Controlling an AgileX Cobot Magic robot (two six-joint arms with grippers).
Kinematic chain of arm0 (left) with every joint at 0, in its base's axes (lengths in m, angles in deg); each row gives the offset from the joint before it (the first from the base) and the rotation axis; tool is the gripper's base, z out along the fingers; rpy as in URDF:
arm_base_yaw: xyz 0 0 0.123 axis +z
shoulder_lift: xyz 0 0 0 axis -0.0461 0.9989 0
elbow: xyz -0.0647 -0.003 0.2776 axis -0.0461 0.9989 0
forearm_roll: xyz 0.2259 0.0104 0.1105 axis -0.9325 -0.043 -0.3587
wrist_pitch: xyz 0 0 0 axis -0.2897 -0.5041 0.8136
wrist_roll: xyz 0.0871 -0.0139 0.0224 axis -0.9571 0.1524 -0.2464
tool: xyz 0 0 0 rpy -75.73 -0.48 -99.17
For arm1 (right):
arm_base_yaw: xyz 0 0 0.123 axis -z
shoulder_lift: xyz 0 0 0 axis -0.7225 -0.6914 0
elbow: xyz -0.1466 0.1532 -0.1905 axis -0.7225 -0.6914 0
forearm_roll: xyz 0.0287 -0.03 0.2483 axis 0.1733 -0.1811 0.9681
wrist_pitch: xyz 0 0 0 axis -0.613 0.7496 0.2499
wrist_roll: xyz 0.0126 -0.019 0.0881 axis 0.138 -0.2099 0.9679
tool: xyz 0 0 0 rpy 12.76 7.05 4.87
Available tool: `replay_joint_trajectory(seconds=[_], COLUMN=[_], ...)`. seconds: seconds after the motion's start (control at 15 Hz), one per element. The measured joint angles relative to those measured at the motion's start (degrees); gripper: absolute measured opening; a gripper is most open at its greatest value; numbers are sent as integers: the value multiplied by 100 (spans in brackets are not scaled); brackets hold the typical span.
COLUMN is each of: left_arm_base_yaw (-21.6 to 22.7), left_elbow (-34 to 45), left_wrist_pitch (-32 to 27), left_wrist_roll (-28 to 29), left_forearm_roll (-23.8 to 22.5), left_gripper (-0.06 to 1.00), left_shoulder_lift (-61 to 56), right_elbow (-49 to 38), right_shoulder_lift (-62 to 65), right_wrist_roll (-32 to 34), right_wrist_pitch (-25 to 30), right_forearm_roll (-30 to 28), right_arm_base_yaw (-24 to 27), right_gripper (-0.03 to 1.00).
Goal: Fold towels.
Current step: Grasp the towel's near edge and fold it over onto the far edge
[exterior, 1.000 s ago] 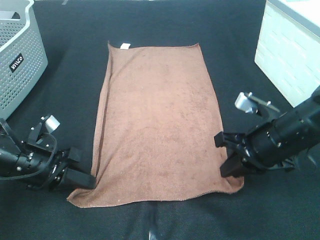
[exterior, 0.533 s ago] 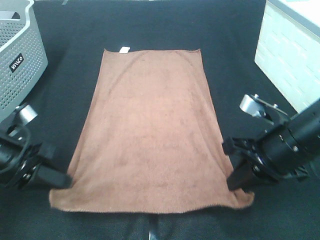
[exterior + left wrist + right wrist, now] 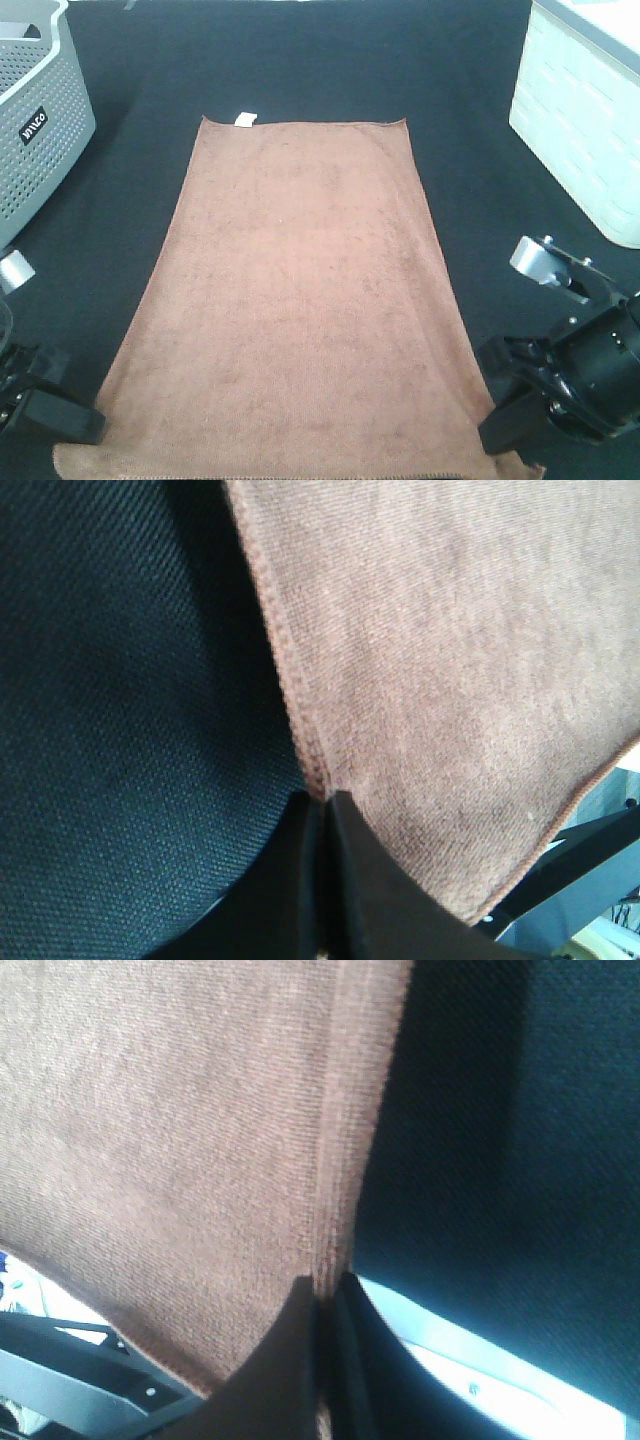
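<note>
Towel (image 3: 300, 290) lies spread; left jaws and right jaws clench its side hems (near corners).

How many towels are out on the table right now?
1. The brown towel lies spread flat, near corners pinched by the left tool and right tool. The grey basket and white bin may hide more.

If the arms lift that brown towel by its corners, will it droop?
Probably droops: the towel lies limp, thin enough for the left hand and right hand to pinch shut. Likely light; fuzzy pile should resist slipping.
</note>
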Motion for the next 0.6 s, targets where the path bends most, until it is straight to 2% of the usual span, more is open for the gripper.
replay_joint_trajectory(seconds=[0.13, 0.33, 0.6], left_arm_base_yaw=[0, 0, 0], left_elbow=[-120, -905, -2790], left_wrist_pitch=[57, 109, 178], left_wrist_roll=[298, 716, 1026], left_forearm_roll=[-40, -103, -286], left_gripper=[0, 0, 0], left_shoulder_lift=[-34, 52, 1008], right_elbow=[218, 1243, 3524], right_shoulder_lift=[6, -418, -1730], right_wrist_roll=[0, 0, 235], right_wrist_pitch=[-86, -120, -92], right_forearm_roll=[-11, -17, -235], right_arm_base_yaw=[0, 0, 0], right_gripper=[0, 0, 0])
